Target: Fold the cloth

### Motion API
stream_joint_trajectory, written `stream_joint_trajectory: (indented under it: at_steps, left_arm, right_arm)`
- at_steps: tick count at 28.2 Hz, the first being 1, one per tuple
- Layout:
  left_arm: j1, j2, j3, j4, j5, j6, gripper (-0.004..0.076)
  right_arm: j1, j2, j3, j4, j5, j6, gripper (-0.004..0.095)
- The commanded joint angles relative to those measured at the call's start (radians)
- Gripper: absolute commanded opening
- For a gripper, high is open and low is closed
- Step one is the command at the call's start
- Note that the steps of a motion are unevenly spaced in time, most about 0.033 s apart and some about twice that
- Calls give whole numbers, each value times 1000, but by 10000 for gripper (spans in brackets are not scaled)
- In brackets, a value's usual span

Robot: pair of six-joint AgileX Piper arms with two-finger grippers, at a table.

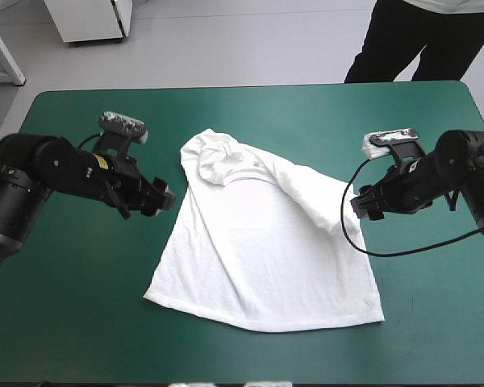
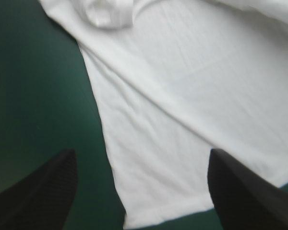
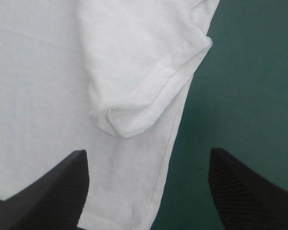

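- Table: the teal-green cover (image 1: pixel 73 322) shows on all sides of the T-shirt (image 1: pixel 258 258)
- T-shirt: white, spread nearly flat at the centre of the frame in the high view, a little right of the middle
- Long axis: runs from the bunched collar end (image 1: pixel 218 161) at upper centre to the hem (image 1: pixel 258 321) at lower centre, leaning toward the lower right; the collar end points to the table's far edge, the hem to its near edge
- Sleeve (image 1: pixel 319 201): on the frame's right side, folded inward over the body as a raised ridge
- Left gripper (image 1: pixel 163 197): at centre left of the frame, just beside the shirt's side edge; in its own wrist view (image 2: pixel 142 152) the black fingers (image 2: pixel 38 191) stand wide apart and hold nothing, the hem corner lies between them and the side edge runs on ahead
- Right gripper (image 1: pixel 361 205): at centre right of the frame, just beside the sleeve's outer edge; in its own wrist view (image 3: pixel 149 151) the fingers (image 3: pixel 249 191) are spread and empty, the folded sleeve lies ahead, one finger is over cloth and the other over the cover
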Motion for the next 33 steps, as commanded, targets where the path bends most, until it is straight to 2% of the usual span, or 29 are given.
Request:
stream_joint_trajectory:
  at_steps: [1, 6, 16, 22, 29, 32, 33]
  left_arm:
    - [-32, -86, 140, 30, 42, -25, 545]
    - [-42, -106, 330, 57, 37, -27, 545]
    - [-90, -92, 557, 101, -104, -19, 545]
    - [-90, 3, 577, 96, -194, -6, 545]
    - [-90, 146, 577, 65, -261, -5, 544]
    - [-90, 185, 577, 40, -285, -3, 461]
    - [-90, 211, 577, 36, -290, 0, 347]
  right_arm:
    - [42, -82, 20, -12, 8, 11, 648]
    - [49, -136, 44, -33, 8, 44, 648]
    - [49, -268, 44, -22, 10, 95, 647]
    - [49, -350, 83, 15, 10, 105, 644]
    - [49, -456, 277, 49, 10, 98, 644]
    - [49, -466, 368, 9, 10, 88, 640]
    - [49, -466, 433, 3, 10, 43, 617]
